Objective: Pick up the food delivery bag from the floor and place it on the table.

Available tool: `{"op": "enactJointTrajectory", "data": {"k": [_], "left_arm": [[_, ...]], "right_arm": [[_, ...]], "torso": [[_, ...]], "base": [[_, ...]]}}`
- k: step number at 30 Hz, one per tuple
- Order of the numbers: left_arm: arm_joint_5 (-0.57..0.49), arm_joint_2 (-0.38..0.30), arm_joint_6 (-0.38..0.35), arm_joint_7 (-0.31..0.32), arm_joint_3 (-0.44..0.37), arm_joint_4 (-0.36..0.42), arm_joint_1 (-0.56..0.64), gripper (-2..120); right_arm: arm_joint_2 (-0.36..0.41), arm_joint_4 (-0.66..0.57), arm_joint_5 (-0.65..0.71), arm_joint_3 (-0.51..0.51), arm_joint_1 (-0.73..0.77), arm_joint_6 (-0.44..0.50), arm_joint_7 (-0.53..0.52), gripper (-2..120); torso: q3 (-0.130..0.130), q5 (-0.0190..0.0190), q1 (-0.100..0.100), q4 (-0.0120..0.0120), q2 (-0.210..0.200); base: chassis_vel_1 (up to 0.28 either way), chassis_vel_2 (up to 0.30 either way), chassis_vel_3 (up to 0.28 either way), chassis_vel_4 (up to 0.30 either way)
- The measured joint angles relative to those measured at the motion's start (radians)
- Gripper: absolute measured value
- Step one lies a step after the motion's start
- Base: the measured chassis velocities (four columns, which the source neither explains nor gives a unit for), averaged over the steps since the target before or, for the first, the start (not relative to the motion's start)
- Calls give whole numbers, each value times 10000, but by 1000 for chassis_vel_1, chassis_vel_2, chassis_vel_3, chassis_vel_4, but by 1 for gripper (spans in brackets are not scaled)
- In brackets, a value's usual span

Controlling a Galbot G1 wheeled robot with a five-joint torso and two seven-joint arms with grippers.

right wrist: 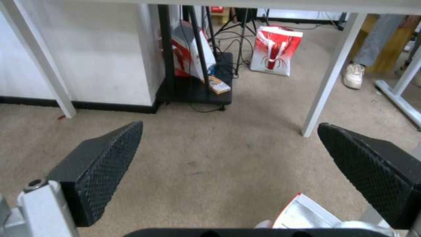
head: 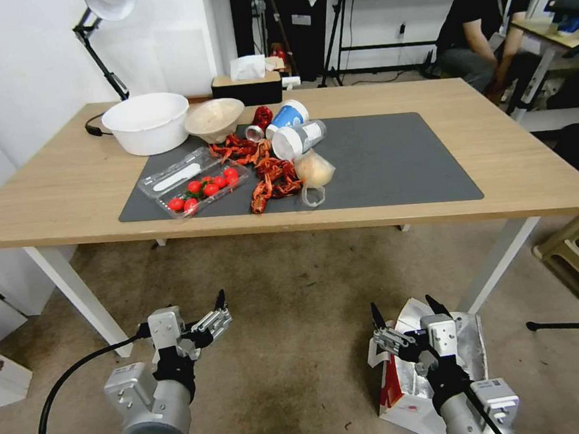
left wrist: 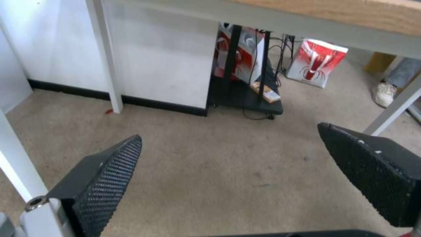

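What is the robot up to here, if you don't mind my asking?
It is about to fetch the delivery bag, which stands open on the floor in front of the table. The right tool hovers open just above the bag's mouth, touching nothing. The left tool hangs open over bare floor. The bag is not yet gripped.

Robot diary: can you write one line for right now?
bag: on floor | right gripper: open above bag | left gripper: open, empty | table: no bag yet
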State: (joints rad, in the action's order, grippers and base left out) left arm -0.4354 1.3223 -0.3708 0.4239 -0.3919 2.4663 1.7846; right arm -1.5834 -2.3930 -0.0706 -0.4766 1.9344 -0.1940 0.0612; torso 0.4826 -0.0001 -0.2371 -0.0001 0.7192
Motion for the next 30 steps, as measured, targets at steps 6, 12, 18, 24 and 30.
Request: {"op": "enactJointTrajectory", "data": {"k": [6, 12, 18, 24, 30], "left_arm": [[-39, -41, 17, -19, 4, -17, -20, 100], [-58, -40, 19, -17, 9, -33, -22, 100], [-154, -45, 41, -10, -17, -34, -23, 100], [-223, -75, 50, -8, -81, -32, -31, 100], [-197, -82, 83, 12, -92, -86, -95, 100]], "right_arm": [[-52, 11, -136, -1, 95, 3, 48, 100], [-54, 10, -151, -3, 104, 4, 72, 100], [-50, 18, -152, -11, 98, 4, 83, 100], [-64, 42, -163, 6, 70, 1, 100, 100], [-66, 73, -180, -1, 62, -15, 117, 100]], "torso": [[-168, 0, 112, 0, -277], [-263, 1, 178, 0, -435], [-392, 0, 264, 0, -651], [-517, 0, 346, 1, -859], [-765, 0, 507, 1, -1268]], "base": [[0, 0, 0, 0], [0, 0, 0, 0], [0, 0, 0, 0], [0, 0, 0, 0], [0, 0, 0, 0]]}}
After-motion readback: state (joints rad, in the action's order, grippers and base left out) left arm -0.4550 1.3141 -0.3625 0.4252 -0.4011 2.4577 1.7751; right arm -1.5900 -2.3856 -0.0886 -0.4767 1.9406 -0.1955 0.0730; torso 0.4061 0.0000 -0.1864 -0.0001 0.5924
